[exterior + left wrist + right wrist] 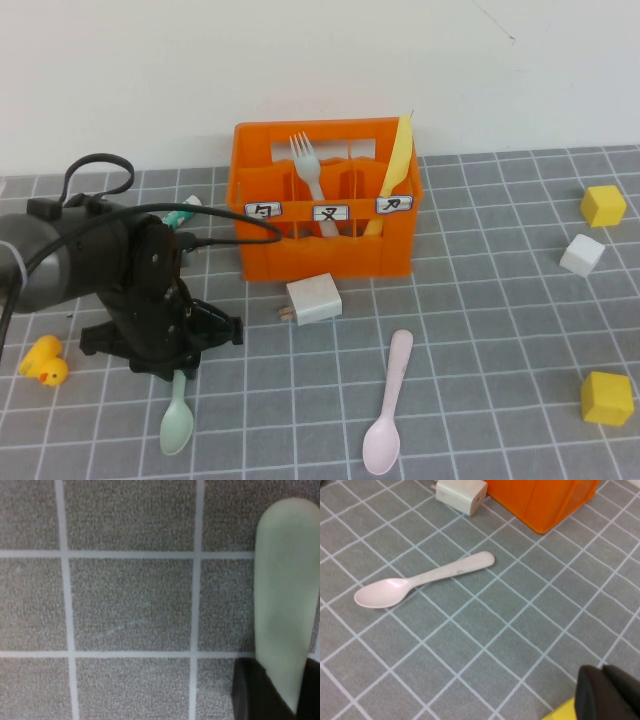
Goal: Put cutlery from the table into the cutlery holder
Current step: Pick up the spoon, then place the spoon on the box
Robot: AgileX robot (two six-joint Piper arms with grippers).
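while low over the table (480, 300) left of the orange crate (325, 250), left gripper (177, 372) sits right at the handle end of the green spoon (177, 420); from the left wrist view, handle appears caught between the dark fingers (250, 690), closed narrow on it, though only one finger edge shows clearly. right gripper (605, 690) out of the high view, hovering near the pink spoon (386, 410), which lies flat in front of the crate; cannot tell whether open or shut. fork (308, 165) and yellow knife (398, 160) already standing in the crate. white charger (313, 298) just before the crate front. likely risks: thin, slick handle pinched near its tip, so could swing or slip out on the lift; bowl end could catch the crate rim or land in the wrong compartment.
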